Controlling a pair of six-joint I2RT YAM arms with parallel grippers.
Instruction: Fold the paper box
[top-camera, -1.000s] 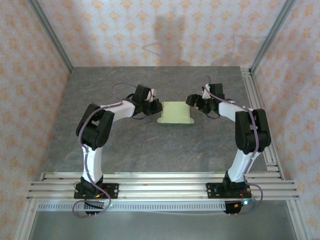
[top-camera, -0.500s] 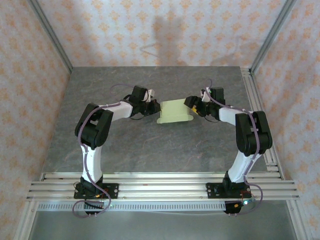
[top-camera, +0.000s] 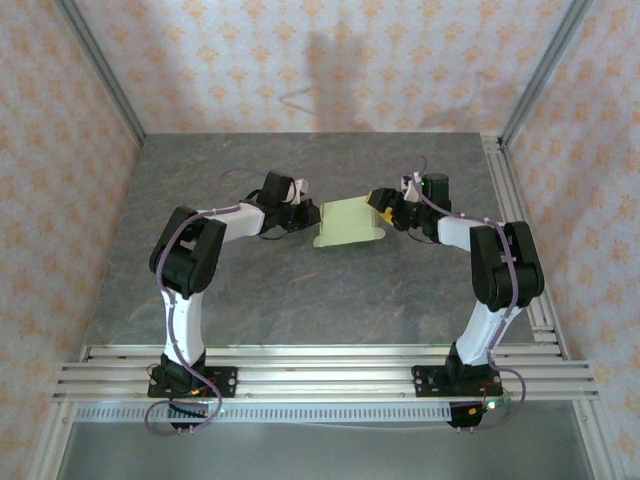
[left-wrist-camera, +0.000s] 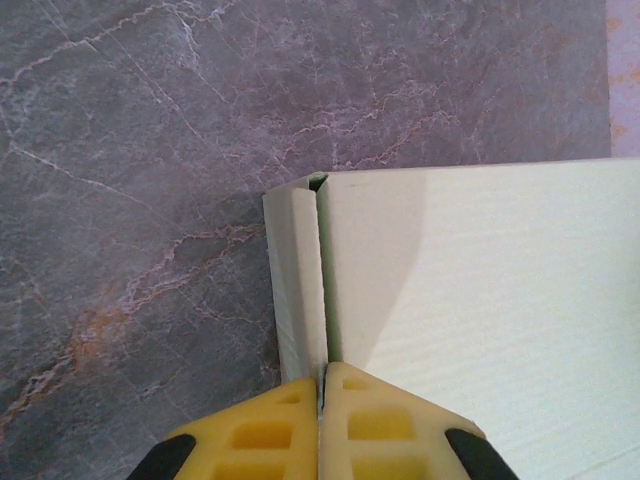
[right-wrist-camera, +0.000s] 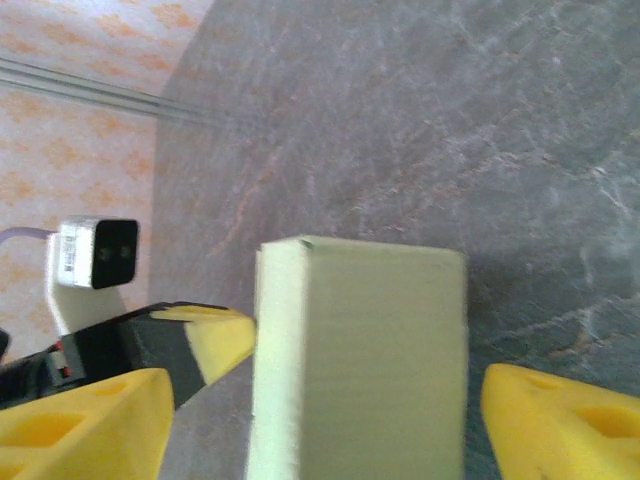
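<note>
Pale green paper box, yellow-fingered left tool and right tool, grey veined marble-look tabletop, peachy floral-print walls.

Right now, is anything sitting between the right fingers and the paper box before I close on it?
Nothing visible. One end of the paper box stands in the open gap between the fingers of the right gripper, with bare table beyond it. The left gripper is shut on the box's opposite edge.

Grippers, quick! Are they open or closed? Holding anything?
Left gripper: closed, pinching the paper box edge.
Right gripper: open, straddling the paper box, not gripping.
</note>
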